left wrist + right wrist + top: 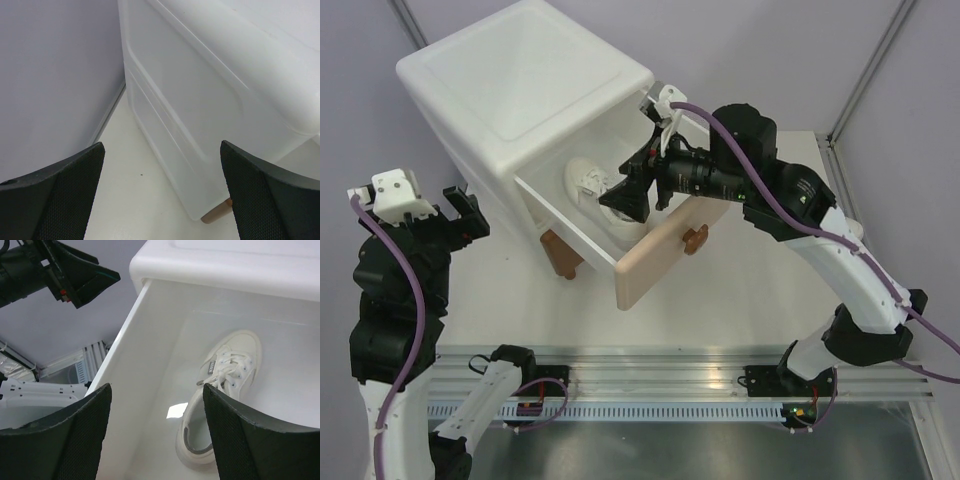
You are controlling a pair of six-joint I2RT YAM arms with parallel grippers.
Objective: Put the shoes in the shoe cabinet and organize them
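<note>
The white shoe cabinet (525, 90) stands at the back left with its upper drawer (658, 255) pulled out, beige front towards me. One white lace-up shoe (592, 185) lies inside the drawer, toe towards the cabinet. My right gripper (628, 198) hangs open over the drawer with nothing between its fingers. In the right wrist view the shoe (227, 385) lies by the right finger (260, 440), partly behind it, while the right gripper (157, 435) frames bare drawer floor. My left gripper (466, 213) stands open beside the cabinet's left wall (200, 100). The other white shoe is mostly hidden behind my right arm.
A brown cabinet foot (563, 258) shows under the drawer, and another foot (216, 215) in the left wrist view. The drawer's bear knob (695, 238) points at the right arm. A grey wall (55, 75) runs close along the left. Rails (650, 385) line the near edge.
</note>
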